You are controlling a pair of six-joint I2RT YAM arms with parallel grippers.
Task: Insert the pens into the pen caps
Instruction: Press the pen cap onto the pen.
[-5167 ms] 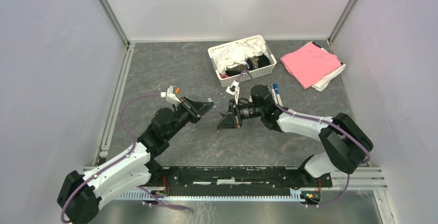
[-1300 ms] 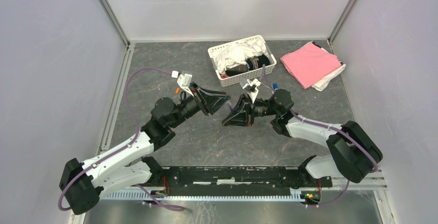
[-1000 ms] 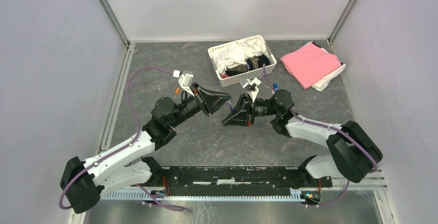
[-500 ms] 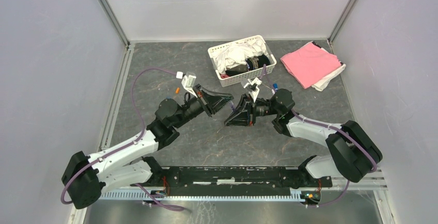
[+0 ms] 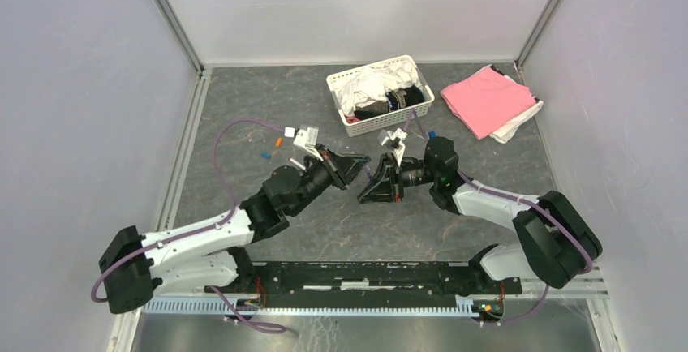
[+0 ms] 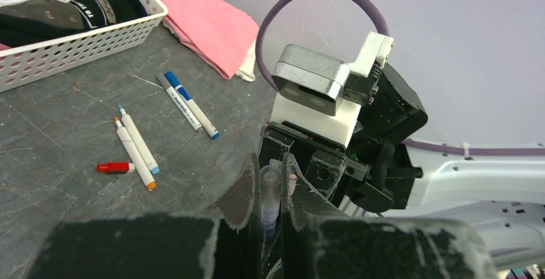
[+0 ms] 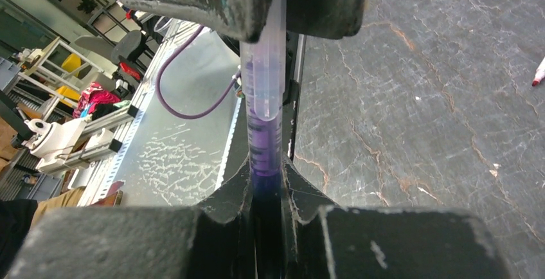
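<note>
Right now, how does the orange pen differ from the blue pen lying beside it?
The orange pen has orange at tip and tail; the blue pen has light blue. The orange pen lies right by the red cap; the blue pen sits beyond it, the orange pen between. Both are white-barrelled, uncapped, flat and parallel, tips pointing the same way.

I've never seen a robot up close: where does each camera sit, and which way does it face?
Top: fixed above and behind the arms, looking down at the table; both whole arms show, left claw and right claw tip to tip.
Left wrist: on the left arm, looking past its own fingers at the right arm and loose pens.
Right wrist: on the right arm, looking past its own fingers at the left claw.
Shared: both wrist views show the purple pen both claws pinch.
</note>
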